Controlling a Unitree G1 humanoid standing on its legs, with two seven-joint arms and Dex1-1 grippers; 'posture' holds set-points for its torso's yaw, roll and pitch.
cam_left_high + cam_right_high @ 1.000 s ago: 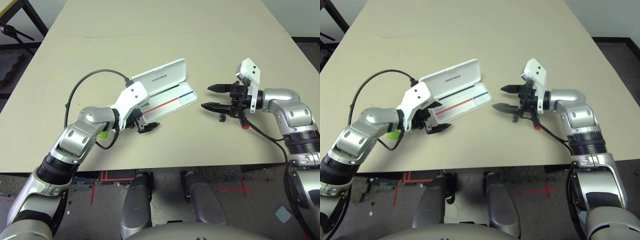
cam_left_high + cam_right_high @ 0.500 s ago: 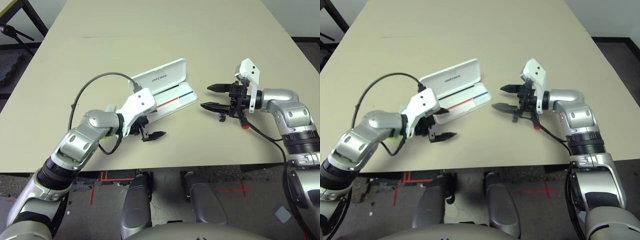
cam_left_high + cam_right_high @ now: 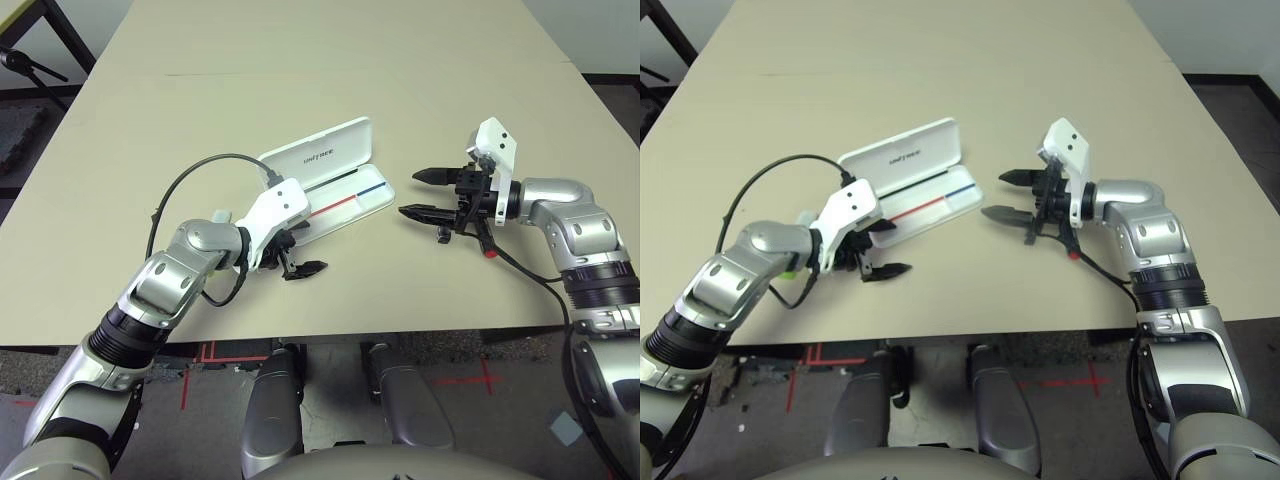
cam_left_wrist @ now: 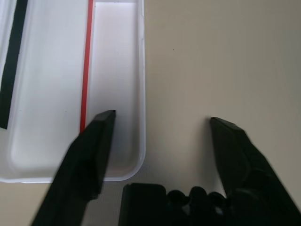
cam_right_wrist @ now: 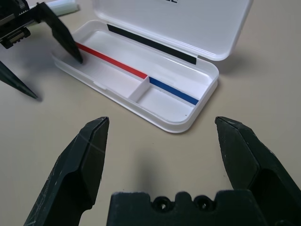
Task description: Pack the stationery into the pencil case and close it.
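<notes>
Nearest, toward the centre right of the left eye view, the black marker (image 3: 485,238) lies partly under the right arm's wrist, its red end showing, with the small clip (image 3: 444,235) just beside it. Left of centre, the left gripper (image 4: 163,117) has its fingers spread and empty, one over the tray and the other outside the near wall, above the tabletop. The step in hand looks like taking hold of that wall to steady or shift the case; to do it well, I'd keep the fingers square to the wall, lower both evenly, and pinch lightly so the thin plastic neither tips nor skids. The right gripper (image 3: 408,193), right of centre, has its fingers wide apart with nothing between them; it's best kept clear until the case is settled. The highlighter (image 5: 63,6), at upper left in the right wrist view, is outside the case and still to be packed. A little farther, around the middle of the left eye view, sits the pencil case (image 5: 174,126), open and slanted: glossy white, rounded at the corners, with a red and blue stripe, a small divider and a black strip near the hinge. Beyond it the lid (image 3: 330,150) stands raised, dark lettering on its inner face.
</notes>
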